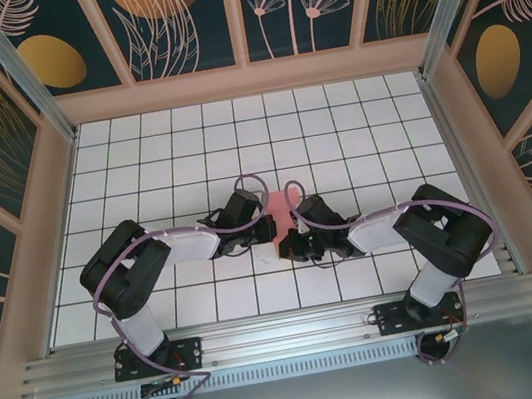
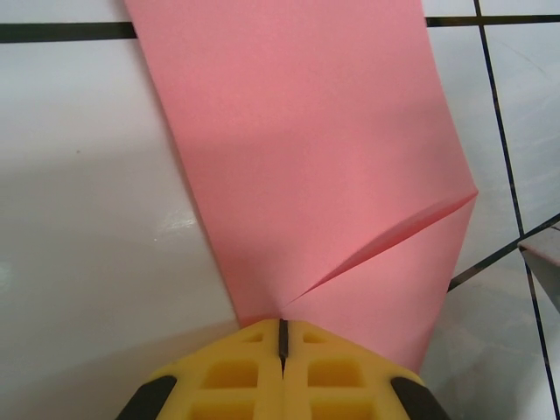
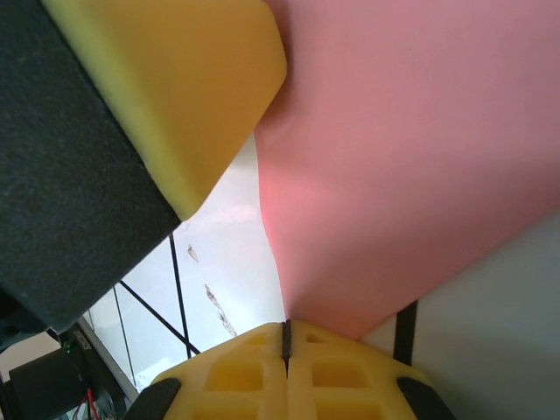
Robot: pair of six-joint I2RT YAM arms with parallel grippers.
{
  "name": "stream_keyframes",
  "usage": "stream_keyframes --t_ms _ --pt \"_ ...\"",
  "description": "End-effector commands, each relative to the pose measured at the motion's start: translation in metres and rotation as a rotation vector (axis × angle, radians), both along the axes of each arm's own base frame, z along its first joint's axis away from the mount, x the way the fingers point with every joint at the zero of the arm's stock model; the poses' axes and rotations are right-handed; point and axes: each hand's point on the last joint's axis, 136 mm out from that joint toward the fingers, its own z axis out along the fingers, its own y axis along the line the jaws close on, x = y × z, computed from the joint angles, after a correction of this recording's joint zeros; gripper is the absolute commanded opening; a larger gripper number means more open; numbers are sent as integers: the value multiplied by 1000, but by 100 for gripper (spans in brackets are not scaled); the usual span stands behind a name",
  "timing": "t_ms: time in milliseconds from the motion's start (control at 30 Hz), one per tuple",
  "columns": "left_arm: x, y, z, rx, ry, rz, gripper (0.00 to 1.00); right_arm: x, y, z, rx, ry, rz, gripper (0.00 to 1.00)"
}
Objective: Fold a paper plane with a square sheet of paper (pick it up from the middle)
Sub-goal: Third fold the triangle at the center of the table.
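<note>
Folding looks early: the square sheet of paper (image 2: 306, 175) shows one diagonal flap and no pointed nose yet; left tool (image 2: 283, 325) and right tool (image 3: 286, 325) both pinch its edge, fully closed.

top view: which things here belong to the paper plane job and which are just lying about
Job:
- pink paper, partly folded
- left pincer, shut, at the paper's edge
- right pincer, shut, at the paper's edge

Just there:
- white grid table
- patterned walls
</note>
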Motion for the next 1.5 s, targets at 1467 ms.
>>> stream_keyframes --t_ms 1467 --pt "-13 25 -25 145 61 -2 0 48 -36 -10 -38 -30 -109 4"
